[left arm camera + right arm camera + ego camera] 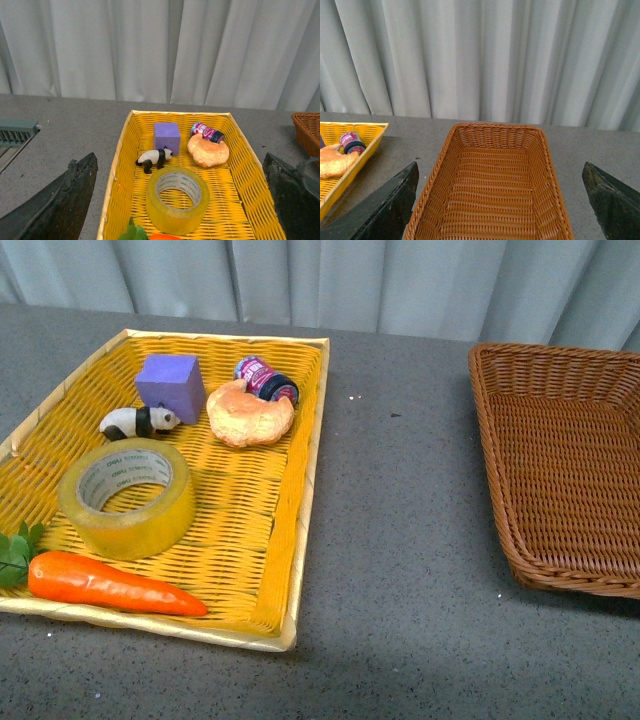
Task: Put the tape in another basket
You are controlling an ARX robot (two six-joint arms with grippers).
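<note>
**Task item.** The tape (130, 523) lies flat, core hole upward, in the near half of the yellow tray (300, 540). It sits apart from its neighbours. A carrot (110, 585) lies just in front of it, and a panda figure (138, 422), a purple block (170, 385), a croissant (250, 412) and a small bottle (265, 378) lie behind. This spacing leaves room around the rim for a finger on each side, and the flat pose favours a grasp from above.

**Destination.** The basket (570, 460) stands on the table (400, 540), well apart from the tray on the robot's right. It holds nothing in the part that shows. Its far right side is cut off in the front view.

**Left gripper.** The left gripper (179, 157) is released, with its jaws spread wide and nothing between them. Its camera frames the roll between the two fingers, which suggests it is lined up for the pick. How high it stands above the roll probably cannot be judged from this view.

**Right gripper.** The right gripper (500, 165) is likewise spread and empty. It faces the basket's interior, apparently in readiness on the receiving side.

**Assessment.** The transfer has not begun. The tape is untouched, and neither arm appears in the front view.
</note>
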